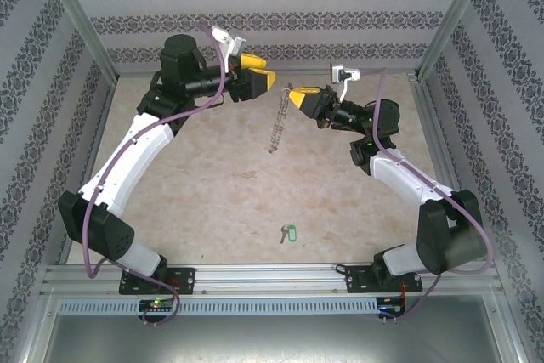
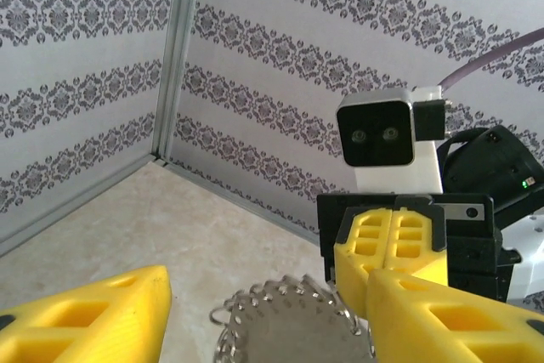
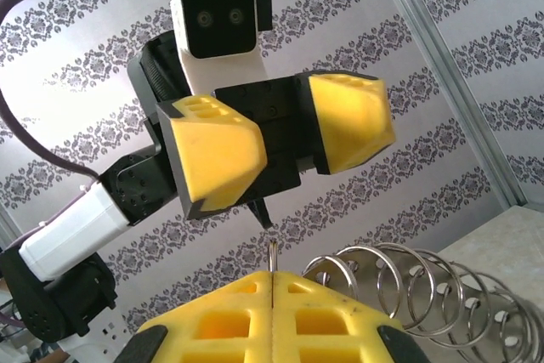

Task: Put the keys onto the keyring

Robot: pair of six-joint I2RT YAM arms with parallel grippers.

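Note:
The keyring [image 1: 275,129] hangs as a floppy chain of small silvery rings above the back of the table. My right gripper [image 1: 293,95] is shut on its top end. In the right wrist view the ring's wire pokes out between the closed yellow fingers of that gripper [image 3: 272,271], and several loops of the keyring [image 3: 408,286] trail to the right. My left gripper [image 1: 268,72] stands open just left of it, nothing between its fingers [image 3: 217,155]. The left wrist view has the keyring [image 2: 289,325] low between my open fingers [image 2: 85,316]. The keys [image 1: 287,233], with their green tag, lie on the table near the front.
Patterned walls and metal posts [image 1: 81,27] close in the table on three sides. A metal rail [image 1: 272,278] runs along the front edge by the arm bases. Beige tabletop [image 1: 212,184] spreads between the arms and the keys.

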